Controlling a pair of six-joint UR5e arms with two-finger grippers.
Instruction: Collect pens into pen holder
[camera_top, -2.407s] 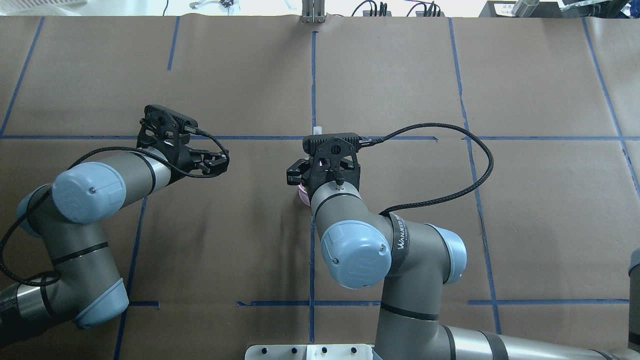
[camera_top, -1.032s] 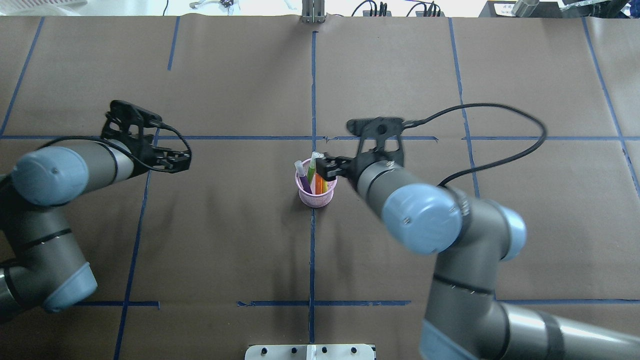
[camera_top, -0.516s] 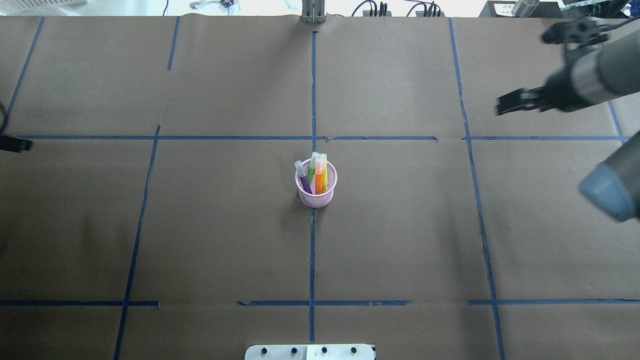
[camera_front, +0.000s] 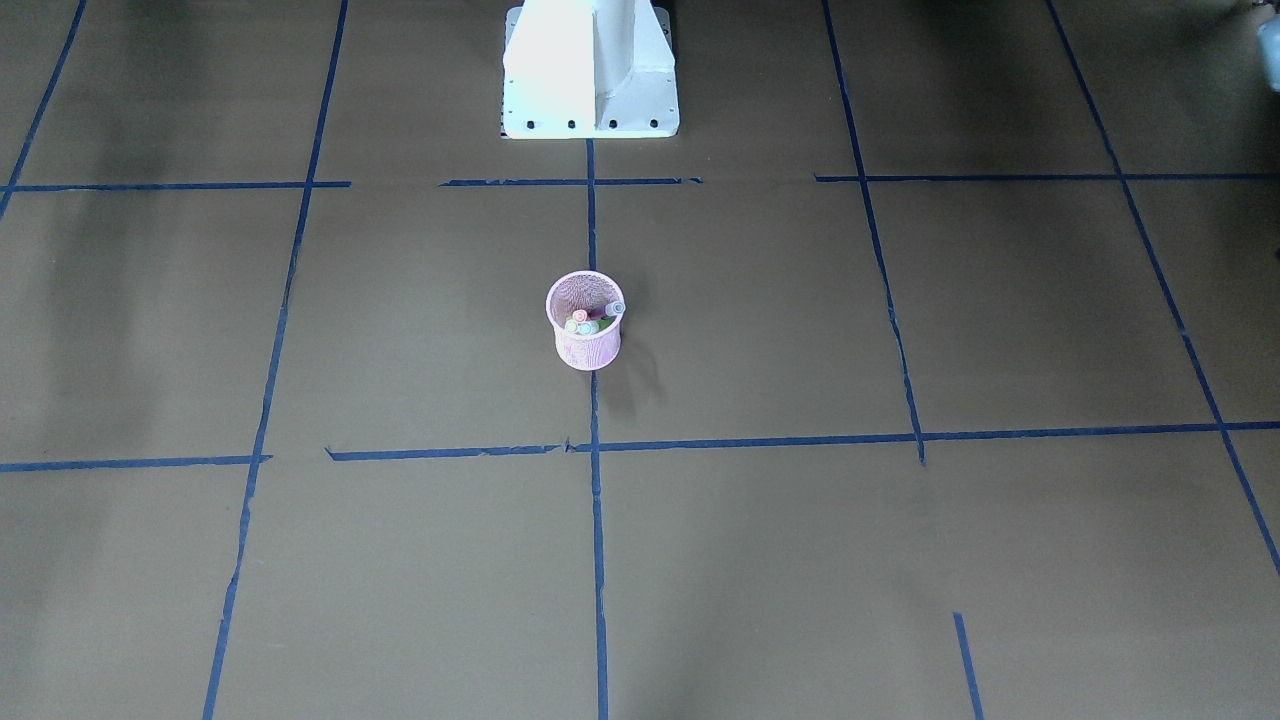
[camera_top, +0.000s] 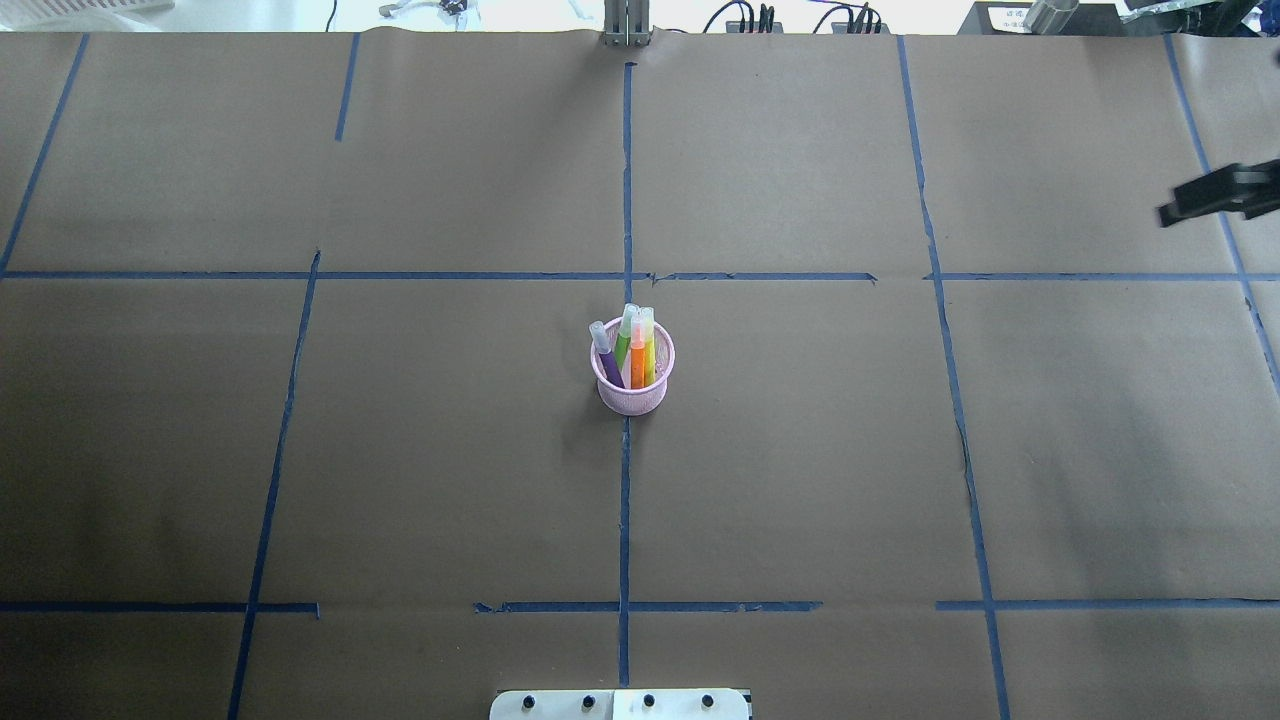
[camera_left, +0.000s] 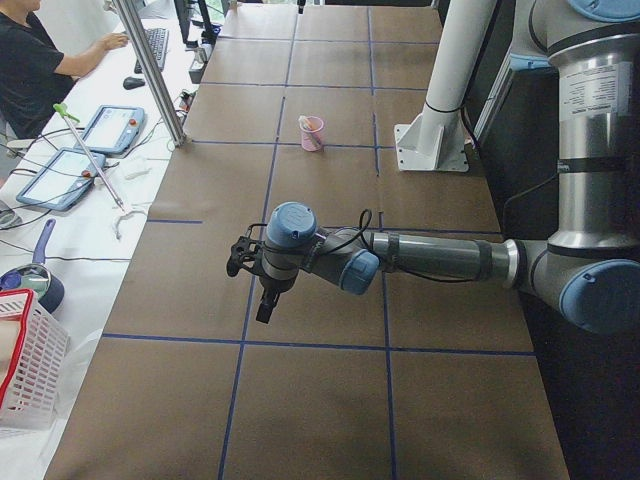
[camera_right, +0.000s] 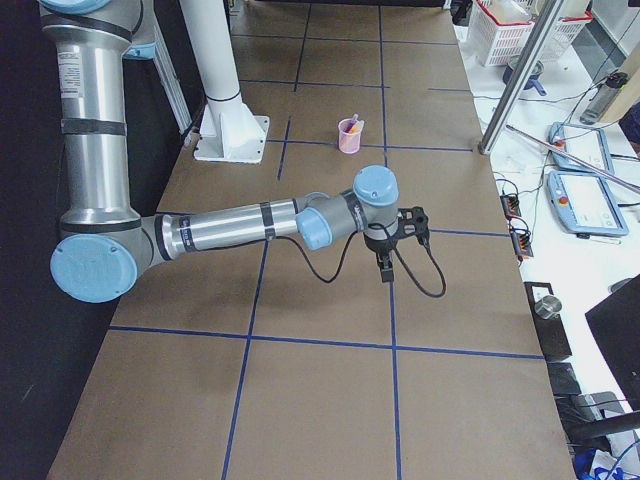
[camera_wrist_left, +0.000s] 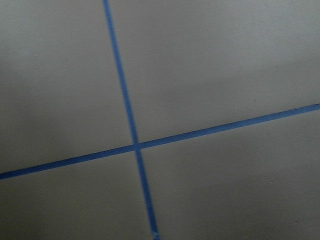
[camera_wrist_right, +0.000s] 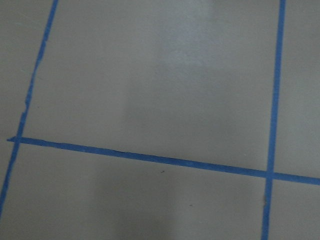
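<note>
The pink mesh pen holder stands upright at the table's middle, on a blue tape line. Purple, green, orange and yellow pens stand in it, cap ends up. It also shows in the front view and small in both side views. My right gripper is at the overhead view's far right edge, far from the holder, and I cannot tell whether it is open or shut. My left gripper shows only in the left side view, well above the table, so its state is unclear.
The white robot base stands behind the holder. Blue tape lines grid the brown table cover. An operator, tablets and a red basket are along the far table edge. Both wrist views show only bare cover and tape.
Both arms have swung outward away from the holder. The left gripper has left the overhead view and the right one has moved to its right edge. The pens stay in the holder.
</note>
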